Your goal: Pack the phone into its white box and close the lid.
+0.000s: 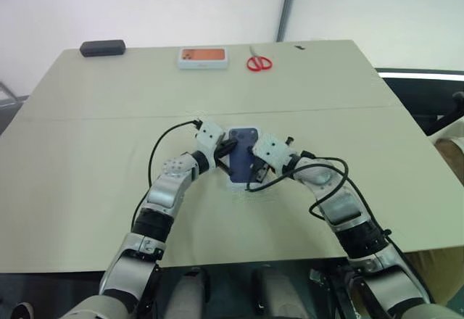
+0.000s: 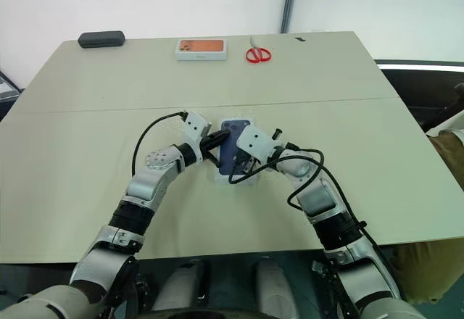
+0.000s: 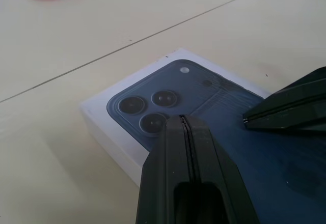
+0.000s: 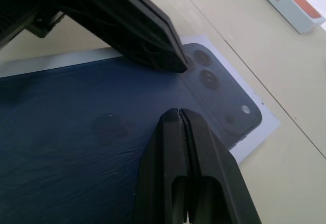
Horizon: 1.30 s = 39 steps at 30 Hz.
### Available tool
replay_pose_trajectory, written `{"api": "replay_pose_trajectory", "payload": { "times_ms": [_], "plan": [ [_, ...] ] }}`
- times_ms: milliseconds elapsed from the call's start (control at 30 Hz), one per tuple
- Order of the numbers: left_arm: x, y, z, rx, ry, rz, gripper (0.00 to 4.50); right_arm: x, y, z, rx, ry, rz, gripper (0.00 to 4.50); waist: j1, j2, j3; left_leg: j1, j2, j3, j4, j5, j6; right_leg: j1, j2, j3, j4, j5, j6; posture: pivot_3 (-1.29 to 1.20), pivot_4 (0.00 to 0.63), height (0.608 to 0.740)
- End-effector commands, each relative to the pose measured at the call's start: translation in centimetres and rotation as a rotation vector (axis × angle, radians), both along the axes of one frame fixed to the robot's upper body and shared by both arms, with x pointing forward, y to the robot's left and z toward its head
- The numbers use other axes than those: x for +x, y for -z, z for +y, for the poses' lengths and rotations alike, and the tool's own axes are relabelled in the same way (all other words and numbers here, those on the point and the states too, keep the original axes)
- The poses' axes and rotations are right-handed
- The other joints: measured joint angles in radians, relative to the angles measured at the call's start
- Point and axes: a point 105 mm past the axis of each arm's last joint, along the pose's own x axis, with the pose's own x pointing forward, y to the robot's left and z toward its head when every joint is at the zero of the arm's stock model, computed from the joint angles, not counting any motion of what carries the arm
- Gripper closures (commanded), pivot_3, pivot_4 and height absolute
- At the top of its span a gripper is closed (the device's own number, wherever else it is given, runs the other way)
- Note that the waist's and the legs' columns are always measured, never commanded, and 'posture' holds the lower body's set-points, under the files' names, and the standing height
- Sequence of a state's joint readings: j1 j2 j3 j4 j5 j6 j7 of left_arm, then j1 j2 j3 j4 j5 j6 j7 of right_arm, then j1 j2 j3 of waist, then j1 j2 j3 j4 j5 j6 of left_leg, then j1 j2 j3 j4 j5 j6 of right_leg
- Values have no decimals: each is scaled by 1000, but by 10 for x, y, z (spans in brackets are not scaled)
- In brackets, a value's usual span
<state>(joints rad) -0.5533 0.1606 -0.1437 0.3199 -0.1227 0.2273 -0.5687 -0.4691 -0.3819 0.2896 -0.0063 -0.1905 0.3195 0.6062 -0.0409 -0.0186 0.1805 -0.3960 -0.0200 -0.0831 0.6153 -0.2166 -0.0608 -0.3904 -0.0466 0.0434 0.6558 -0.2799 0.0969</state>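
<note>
1. Left end effector (image 1: pixel 226 147): both black fingers pressed flat together, nothing between them. It comes in from the robot's left and its tips lie over the left edge of the lid (image 1: pixel 241 154).
2. Right end effector (image 1: pixel 254 168): fingers likewise closed tight and empty. It comes in from the robot's right, tips over the lid's right side. In the right wrist view the closed pair (image 4: pixel 179 127) sits above the dark blue print, with the left end effector's tip opposite, close but apart.
3. Whether either end effector actually touches the lid cannot be told.
4. Lid: white shell, blue printed phone face up, camera cluster at the far end. It lies flat at mid-table between the two end effectors, seated over the box; only a white side wall (image 3: pixel 109 140) shows beneath the print. Phone hidden; contents cannot be judged.
5. Table (image 1: pixel 87 152): pale beige, a seam line running across just beyond the lid.
6. Far edge of the table, well apart from the lid: a black case (image 1: pixel 102 47) at far left, a white box with orange print (image 1: pixel 203 57) near centre, red scissors (image 1: pixel 259 62) just to its right.
</note>
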Motion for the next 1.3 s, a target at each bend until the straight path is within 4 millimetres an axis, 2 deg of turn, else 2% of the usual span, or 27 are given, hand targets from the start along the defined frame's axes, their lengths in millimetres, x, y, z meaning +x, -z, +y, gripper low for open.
{"api": "replay_pose_trajectory", "payload": {
  "times_ms": [33, 200, 333, 400, 467, 500, 533, 633, 733, 800, 900, 1000, 1133, 1300],
  "plan": [
    [-4, 6, 0, 17, 14, 13, 4500, 1, -3, -3, 45, 36, 30, 4457, 0, 0, 0, 1, 0, 0, 0, 0, 0, 1, 0, 0, 0, 0, 0, 0, 150, 740],
    [-10, 3, -1, -9, 41, 10, 4500, -3, -3, -9, 48, 26, 47, 4457, 2, 0, 0, 1, 0, 0, 0, 0, 0, 1, 0, 0, 0, 0, 0, 0, 150, 740],
    [-19, -7, 1, -88, 93, 34, 4500, -12, -13, -11, 128, -8, 65, 4457, 3, 0, 0, 1, 0, 0, 0, 0, 0, 1, -1, 0, 0, 0, 1, 0, 150, 740],
    [-16, -20, 14, -130, 96, 30, 4500, -8, -41, -15, 334, 1, 98, 4457, 1, -1, 1, 1, 0, 0, 0, 0, 0, 1, -1, 0, 0, 0, 1, 0, 150, 740],
    [-13, -46, 34, -186, 93, -20, 3975, -6, -67, -22, 441, -13, 81, 3916, -4, 0, 2, 0, 0, -1, 0, 0, 0, 0, 0, 0, 0, 0, 0, 0, 150, 740],
    [-12, -55, 43, -197, 78, -36, 3674, -5, -72, -25, 435, -18, 67, 3622, -5, 0, 2, -1, 1, -1, 0, 0, 0, -2, 0, 0, 0, 0, 0, 0, 150, 740],
    [-11, -62, 52, -191, 66, -61, 3143, -5, -74, -28, 433, -21, 67, 3090, -3, 0, 2, -3, 1, -1, 0, 0, 0, -4, 0, 1, 1, 0, 0, 0, 150, 740],
    [-13, -63, 69, -147, 54, -65, 1670, -9, -68, -31, 380, -46, 76, 1543, -1, 0, 1, -5, 1, -1, 0, 0, 0, -5, 0, 0, 1, 0, 0, 0, 150, 740],
    [-17, -57, 100, -112, 17, -47, 157, -11, -65, -37, 349, -66, 80, 60, -1, 0, 2, -5, 0, 0, 0, 0, 1, -5, -1, 0, -1, 0, 0, 0, 150, 740],
    [-17, -48, 122, -82, -35, -18, 72, -12, -69, -39, 346, -86, 78, 23, -2, 0, 2, -6, 0, 0, 0, 0, 1, -6, -1, 0, -1, 0, 0, 0, 150, 740],
    [-24, -50, 143, -84, -66, -18, 72, -15, -67, -47, 307, -108, 78, 23, -2, 0, 2, -6, 1, 0, 0, 0, 1, -6, -1, 0, 0, 0, 0, 0, 150, 740],
    [-38, -50, 155, -58, -65, -31, 72, -28, -61, -56, 286, -153, 120, 23, 1, 0, 2, -8, 1, 0, 0, 0, 1, -7, -1, 0, 0, 0, 0, 0, 150, 740],
    [-57, -39, 171, -51, -108, 27, 72, -39, -52, -67, 276, -173, 165, 23, 3, 0, 2, -9, 2, -1, 0, -1, 2, -7, -3, 0, -2, 0, 1, 0, 150, 740],
    [-74, -34, 187, -43, -161, 48, 72, -55, -40, -78, 218, -193, 216, 23, 3, 0, 2, -8, 3, -1, 1, -1, 2, -7, -4, 0, -2, 0, 0, 0, 150, 740]
  ]
}}
